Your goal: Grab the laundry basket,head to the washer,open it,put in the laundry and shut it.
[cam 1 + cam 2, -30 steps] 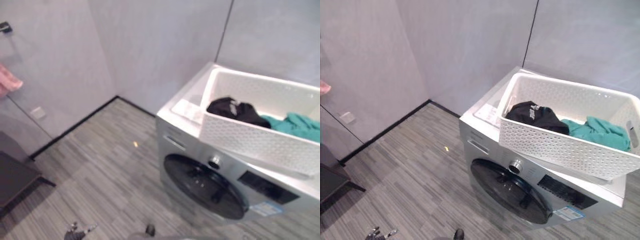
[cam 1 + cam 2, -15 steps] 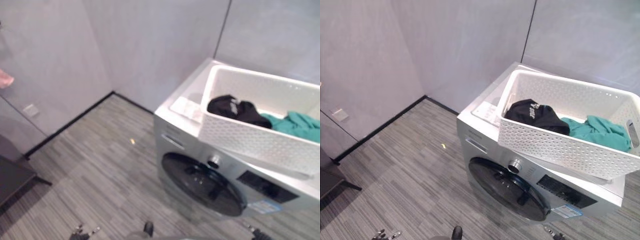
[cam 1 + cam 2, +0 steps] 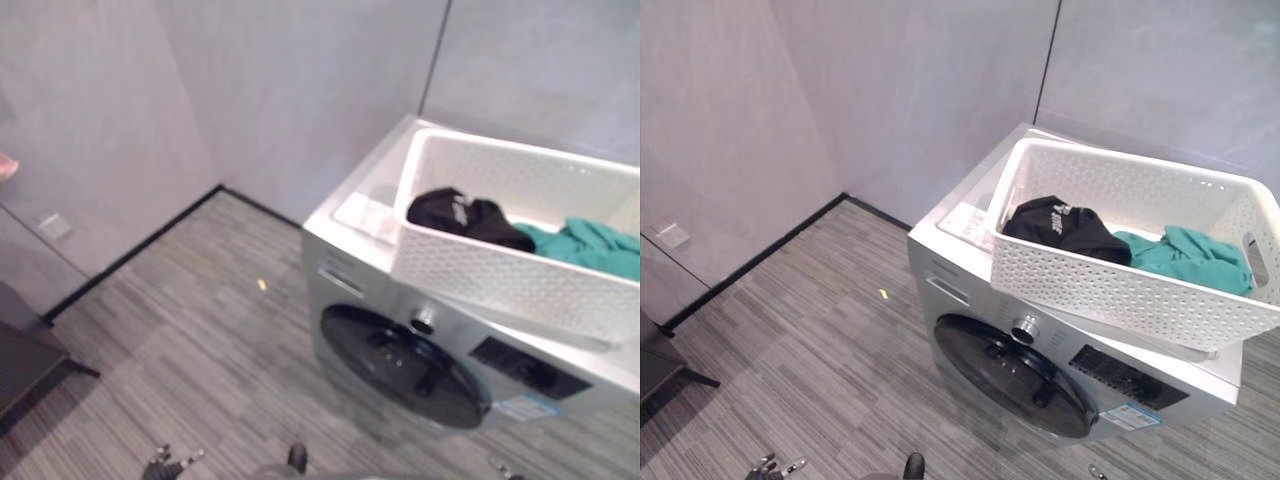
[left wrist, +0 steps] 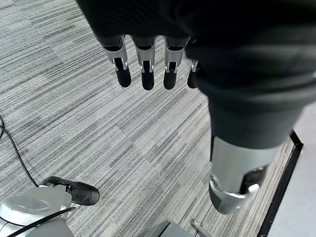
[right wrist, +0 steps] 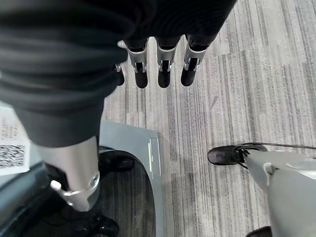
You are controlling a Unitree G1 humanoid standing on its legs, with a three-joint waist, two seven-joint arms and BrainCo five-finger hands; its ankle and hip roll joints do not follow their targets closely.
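A silver washer (image 3: 958, 262) stands against the wall, its round dark door (image 3: 1012, 376) shut. On its top rests a white perforated laundry basket (image 3: 1120, 292) that overhangs the front edge. Inside lie a black garment (image 3: 1060, 226) and a teal garment (image 3: 1186, 258). My left hand (image 4: 144, 65) hangs over the grey floor with straight fingers and holds nothing. My right hand (image 5: 160, 64) hangs the same way beside the washer's front (image 5: 132, 148), fingers straight and empty. Both hands are well below the basket and apart from it.
Grey striped floor (image 3: 200, 340) spreads to the left of the washer, bounded by a black skirting along the walls. A dark piece of furniture (image 3: 25, 372) sits at the left edge. A pink cloth (image 3: 5, 165) hangs on the left wall above a socket (image 3: 55, 226).
The whole picture has shifted a little, so the camera has moved; washer and basket now sit slightly further left in view. Basket, laundry and door are unchanged.
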